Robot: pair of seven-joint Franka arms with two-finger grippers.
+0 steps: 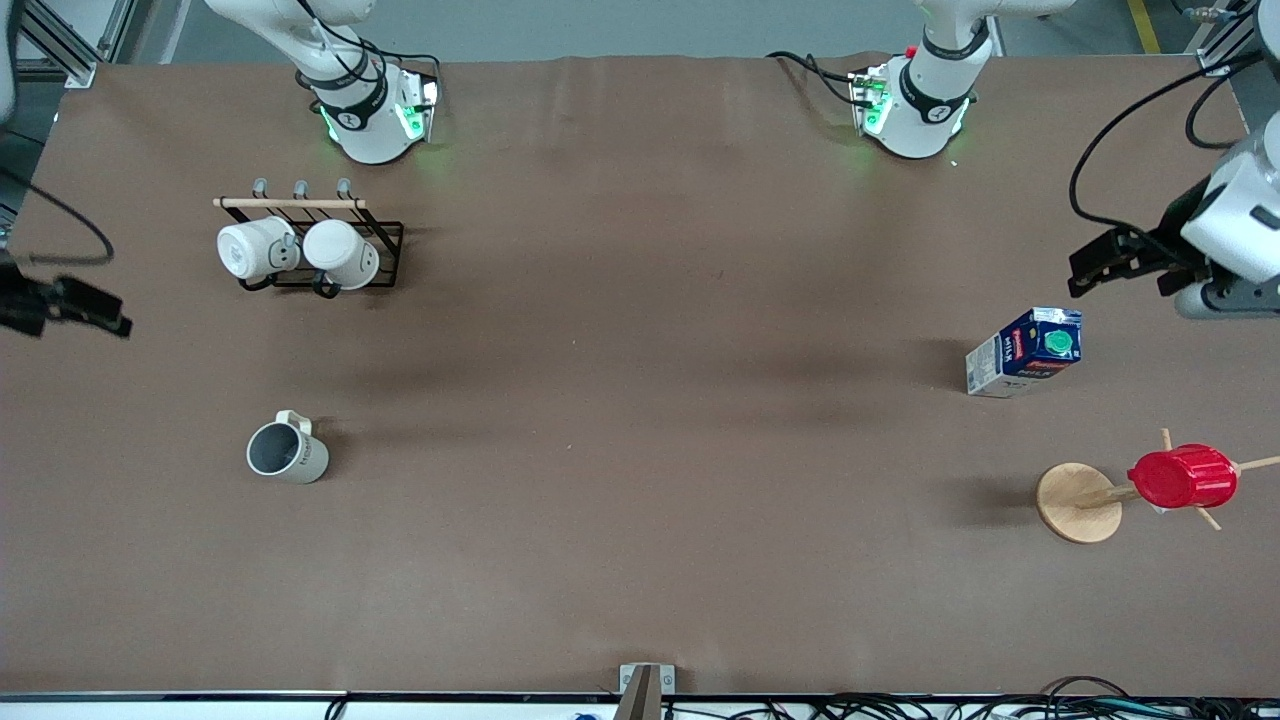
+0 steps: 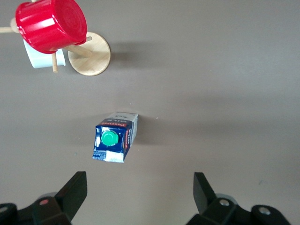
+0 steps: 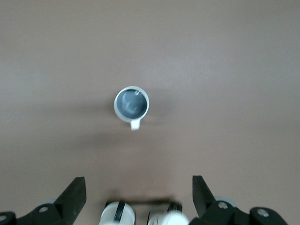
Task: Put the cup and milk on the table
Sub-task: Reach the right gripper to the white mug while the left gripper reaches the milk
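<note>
We see cup (image 1: 288, 453) and milk (image 1: 1024, 352) upright on worktop (image 1: 640, 500), well apart, still to be picked up. Left end effector (image 2: 138, 192) wide above milk; right end effector (image 3: 138, 192) wide above cup.

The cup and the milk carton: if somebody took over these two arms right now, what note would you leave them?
Left claw: open, holding nothing, up over the left arm's end of the table, above the milk.
Right claw: open, holding nothing, up over the right arm's end, above the cup.
The milk stands upright on the table, farther from the front camera than the wooden stand with the red cup.
The cup stands upright, nearer the front camera than the rack of two white mugs.
Done: nothing yet. Left: pick up the cup and the milk and place them on the table.
</note>
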